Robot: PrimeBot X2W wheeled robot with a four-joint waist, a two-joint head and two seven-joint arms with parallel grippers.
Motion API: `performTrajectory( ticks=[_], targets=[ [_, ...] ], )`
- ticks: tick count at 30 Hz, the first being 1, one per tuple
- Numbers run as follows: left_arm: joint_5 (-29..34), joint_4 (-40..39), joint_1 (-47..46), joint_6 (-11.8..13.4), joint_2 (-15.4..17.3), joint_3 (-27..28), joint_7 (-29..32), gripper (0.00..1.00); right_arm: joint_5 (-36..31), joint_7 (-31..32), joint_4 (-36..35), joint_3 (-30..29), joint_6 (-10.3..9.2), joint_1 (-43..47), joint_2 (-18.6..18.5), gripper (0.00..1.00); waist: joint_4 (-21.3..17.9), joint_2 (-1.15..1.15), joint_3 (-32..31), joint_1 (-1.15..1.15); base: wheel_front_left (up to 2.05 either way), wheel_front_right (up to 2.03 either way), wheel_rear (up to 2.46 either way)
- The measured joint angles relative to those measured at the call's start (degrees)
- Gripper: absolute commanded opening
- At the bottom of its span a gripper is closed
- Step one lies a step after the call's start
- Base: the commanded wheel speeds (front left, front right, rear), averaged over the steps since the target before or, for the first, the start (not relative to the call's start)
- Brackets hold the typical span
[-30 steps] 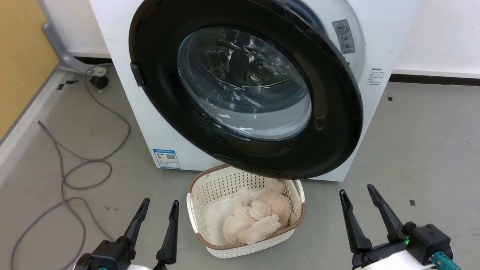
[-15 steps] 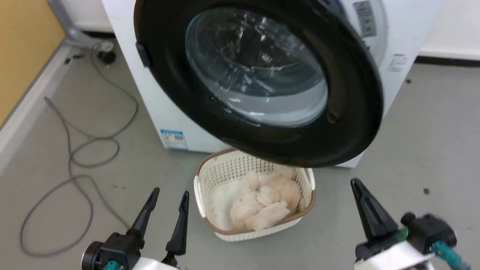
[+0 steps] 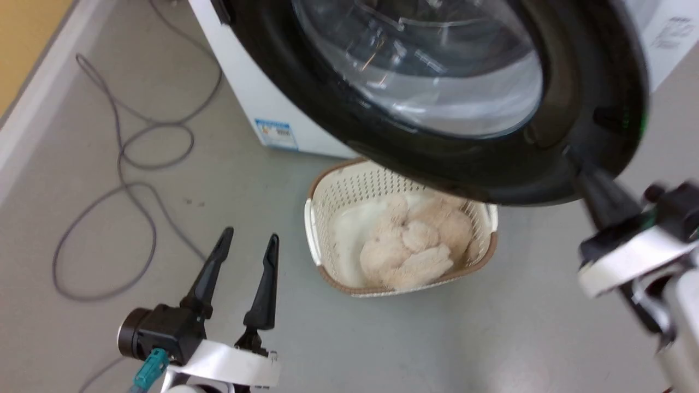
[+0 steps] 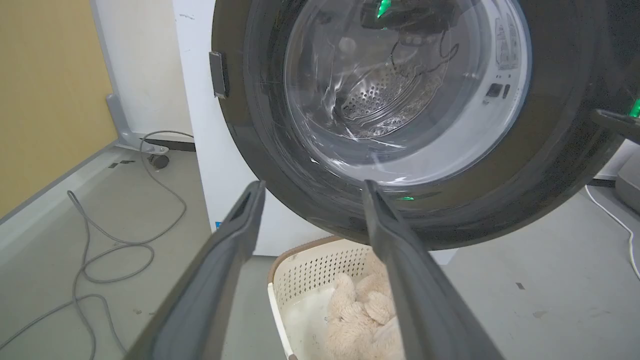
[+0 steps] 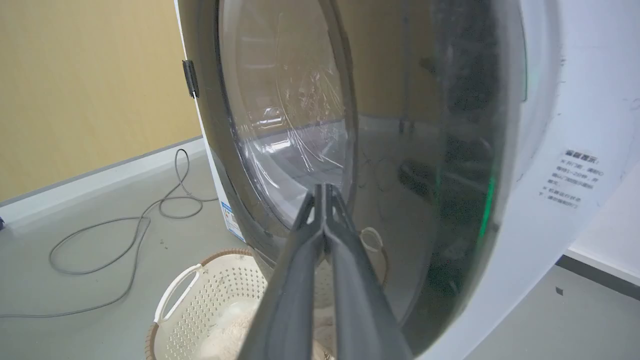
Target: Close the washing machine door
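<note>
— Where's the door?
— The washing machine door (image 3: 437, 82) stands swung out from the white washing machine (image 3: 251, 82), its lower rim hanging above a cream perforated basket (image 3: 355, 191).
— Anything else close?
— A fluffy beige plush (image 3: 415, 245) lies in the basket. A grey cable (image 3: 125, 164) loops on the floor (image 3: 491, 338), well apart.
— The grippers?
— The right gripper (image 5: 324, 190) is pressed together and empty, its tips at the door's glossy face; whether they touch it, I cannot tell. The left gripper (image 3: 249, 233) is spread, holding nothing, near the basket.
</note>
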Motion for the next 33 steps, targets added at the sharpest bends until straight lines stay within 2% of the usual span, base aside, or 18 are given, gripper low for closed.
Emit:
performTrajectory(
  ticks=[4, 18, 25, 33],
  targets=[
    [0.41, -0.79, -1.29, -0.42, -0.69, 0.18, 0.00, 1.00, 2.00, 1.24, 2.15, -0.44, 0.24, -4.98, -2.41, 0.00, 0.74, 0.00, 2.72, 0.00, 0.00, 0.00, 0.00],
    [0.98, -1.70, -5.76, -1.02, -1.98, 0.14, 0.00, 1.00, 4.47, 4.68, 12.02, -2.38, 0.13, -22.19, -6.60, 0.00, 2.49, 0.00, 11.16, 0.01, 0.00, 0.00, 0.00],
    [0.98, -1.68, -6.16, -1.43, -2.18, 0.23, 0.00, 1.00, 5.16, 5.30, 18.39, -2.54, 0.21, -27.91, -6.59, 0.00, 3.31, 0.00, 12.51, 0.00, 0.00, 0.00, 0.00],
    [1.40, -1.41, -6.70, -1.43, -2.21, 0.32, 0.00, 1.00, 5.34, 5.11, 24.82, -2.99, 1.03, -31.48, -4.05, 0.00, 3.69, 0.00, 12.67, 0.00, 0.00, 0.00, 0.00]
  ],
)
